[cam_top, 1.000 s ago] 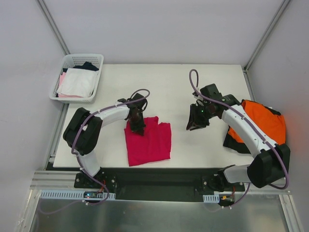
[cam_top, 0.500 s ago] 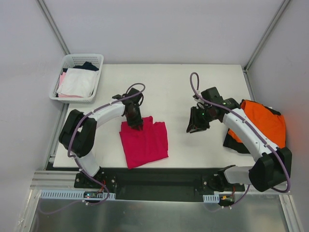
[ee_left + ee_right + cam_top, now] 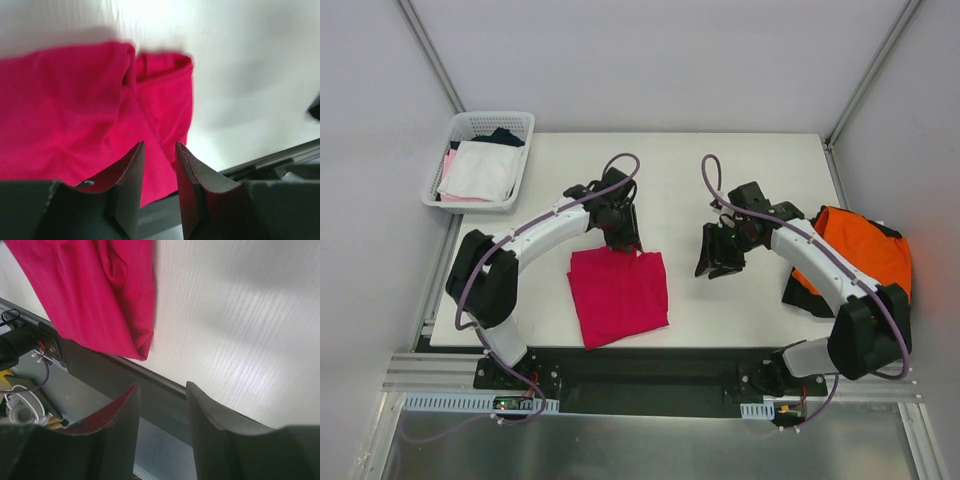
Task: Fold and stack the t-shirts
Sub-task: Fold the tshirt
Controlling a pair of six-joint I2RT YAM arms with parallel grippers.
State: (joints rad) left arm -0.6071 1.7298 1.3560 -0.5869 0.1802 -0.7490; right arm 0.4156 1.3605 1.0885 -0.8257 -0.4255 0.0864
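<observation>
Inspection finds the crimson-magenta t-shirt folded into a rough rectangle on the white table, near the front edge and slightly left of centre. In the left wrist view its far edge shows a doubled fold with a small raised lip. The left gripper hangs at the far edge of this shirt, pointing downward. Whether it touches the cloth cannot be told from above. In the left wrist view its 2 fingers stand a narrow gap apart with nothing between them, and the cloth lies below. The right gripper sits over bare table just to the right of the crimson shirt and apart from it. In the right wrist view its fingers are moderately parted with nothing in the gap, and a corner of the crimson shirt shows beyond them at the table's front edge. The orange t-shirt lies crumpled at the right edge of the table, on top of the black t-shirt, of which only a strip shows on the near left side. The right arm crosses in front of both. A white mesh basket stands at the far left corner and holds a white garment, a pink garment and a dark item.
</observation>
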